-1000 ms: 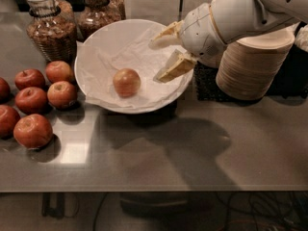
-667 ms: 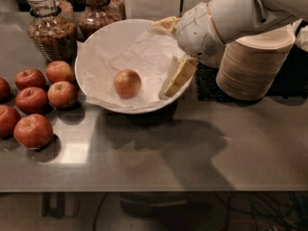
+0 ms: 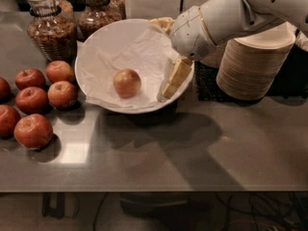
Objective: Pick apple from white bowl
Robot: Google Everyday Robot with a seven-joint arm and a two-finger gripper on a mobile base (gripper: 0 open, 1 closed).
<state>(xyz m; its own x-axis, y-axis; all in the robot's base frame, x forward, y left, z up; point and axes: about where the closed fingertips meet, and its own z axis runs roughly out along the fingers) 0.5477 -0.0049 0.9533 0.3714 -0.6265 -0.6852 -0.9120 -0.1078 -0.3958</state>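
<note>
Two fingers (image 3: 176, 75) of the gripper (image 3: 160, 57) stay spread, still at the same height by the bowl (image 3: 114, 26) now; the apple (image 3: 127, 83) sits left of them, unmoved and untouched.

A grey metal table (image 3: 202, 153) fills the frame, glare at lower left; cables (image 3: 260, 208) lie on the floor (image 3: 19, 211) below. The gripper (image 3: 165, 57) hangs upper centre.
</note>
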